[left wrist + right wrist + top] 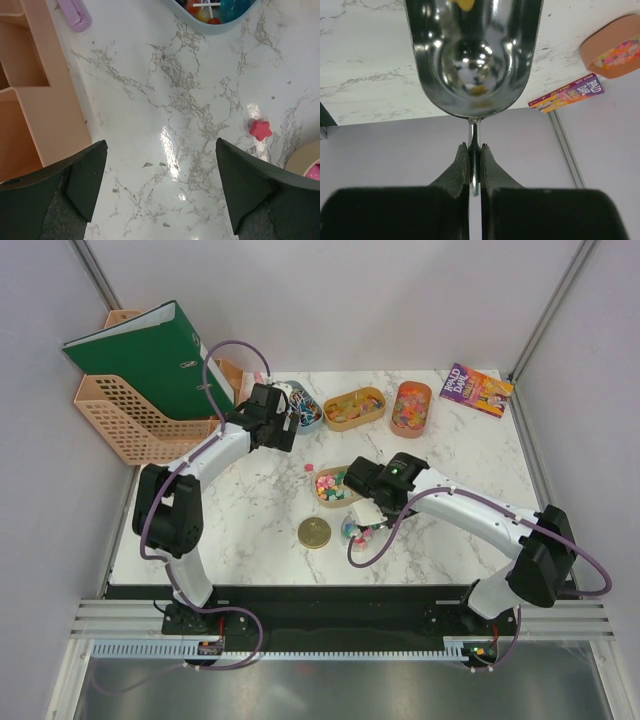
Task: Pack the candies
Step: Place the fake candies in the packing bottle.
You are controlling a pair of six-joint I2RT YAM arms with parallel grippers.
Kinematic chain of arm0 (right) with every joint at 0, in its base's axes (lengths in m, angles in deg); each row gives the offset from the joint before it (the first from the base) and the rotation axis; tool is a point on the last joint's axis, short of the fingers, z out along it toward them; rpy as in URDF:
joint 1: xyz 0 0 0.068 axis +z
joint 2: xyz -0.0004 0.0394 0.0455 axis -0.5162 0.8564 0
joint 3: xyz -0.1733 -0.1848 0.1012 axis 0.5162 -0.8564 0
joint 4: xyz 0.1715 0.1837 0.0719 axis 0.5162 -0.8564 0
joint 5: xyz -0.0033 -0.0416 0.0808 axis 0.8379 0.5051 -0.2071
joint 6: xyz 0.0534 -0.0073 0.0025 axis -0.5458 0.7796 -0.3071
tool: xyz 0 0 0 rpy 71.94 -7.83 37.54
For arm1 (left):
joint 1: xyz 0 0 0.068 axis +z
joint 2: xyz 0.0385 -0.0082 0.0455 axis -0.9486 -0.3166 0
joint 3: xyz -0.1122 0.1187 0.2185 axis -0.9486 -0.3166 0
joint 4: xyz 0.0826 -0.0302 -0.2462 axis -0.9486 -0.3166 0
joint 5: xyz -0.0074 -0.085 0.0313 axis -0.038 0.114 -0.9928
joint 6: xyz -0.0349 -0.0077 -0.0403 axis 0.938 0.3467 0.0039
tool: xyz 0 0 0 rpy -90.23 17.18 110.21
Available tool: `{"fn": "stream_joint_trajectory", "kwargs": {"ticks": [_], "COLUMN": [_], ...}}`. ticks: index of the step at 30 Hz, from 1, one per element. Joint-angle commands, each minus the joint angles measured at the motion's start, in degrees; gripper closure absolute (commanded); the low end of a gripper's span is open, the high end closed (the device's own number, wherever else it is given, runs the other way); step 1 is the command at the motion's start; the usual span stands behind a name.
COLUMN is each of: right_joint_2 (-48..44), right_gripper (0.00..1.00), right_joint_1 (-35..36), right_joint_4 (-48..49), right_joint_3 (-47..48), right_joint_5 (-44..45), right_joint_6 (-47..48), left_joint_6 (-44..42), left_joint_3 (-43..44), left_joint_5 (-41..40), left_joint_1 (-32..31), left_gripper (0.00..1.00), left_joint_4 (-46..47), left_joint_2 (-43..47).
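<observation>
**Item 1: candies (335,486).** Small, light, hard-looking pieces in mixed colours. I judge them loose and quick to roll, and too little for my fingers to pinch one at a time, so they are best lifted in bulk by scoop.
- Location: heaped in the near oval tray (322,502) at mid-table.
- Further lots sit in the yellow tray (340,426), the orange tray (410,433) and the blue tray (215,30) at the back.
- One stray pink candy (260,129) lies alone on the marble table (190,100).

**Item 2: right gripper (474,150).** Clenched on the thin handle of the silver scoop (475,55), one jaw pressed to each side of it.
- The scoop is stiff, slick metal. Held this far back, I expect a small tilt would spill a load.
- A yellow fleck shows on the bowl; I cannot tell whether it is a candy or a reflection.

**Item 3: left gripper (160,185).** Spread wide, grasping nothing and touching nothing. It hovers over bare marble between the peach rack (35,100) and the stray.
</observation>
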Motion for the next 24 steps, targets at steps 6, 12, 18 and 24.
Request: {"fn": "stream_joint_trajectory", "kwargs": {"ticks": [6,12,18,24], "right_joint_2": [-1.0,-1.44,-2.67,-0.65], "right_gripper": [1.0,1.0,1.0,1.0], "right_joint_1": [3.11,3.73,-1.09,-10.59], "right_joint_4": [-6.66,-6.66,-0.27,6.78], "right_joint_3": [3.35,5.28,7.75,10.91], "right_joint_5": [4.84,5.28,-5.33,-22.11], "right_joint_6": [-3.88,-6.07,-10.47,-11.27], "left_joint_6": [2.64,3.26,2.12,4.13], "left_joint_3": [-1.65,-2.53,0.72,2.04], "left_joint_5": [0.48,5.21,28.91,54.86], "left_joint_1": [0.05,-0.04,0.05,0.05], "left_gripper": [0.04,0.08,0.98,0.98], "left_joint_4": [3.09,2.56,-2.62,-4.11], "left_joint_2": [5.26,7.55,9.83,8.88]}}
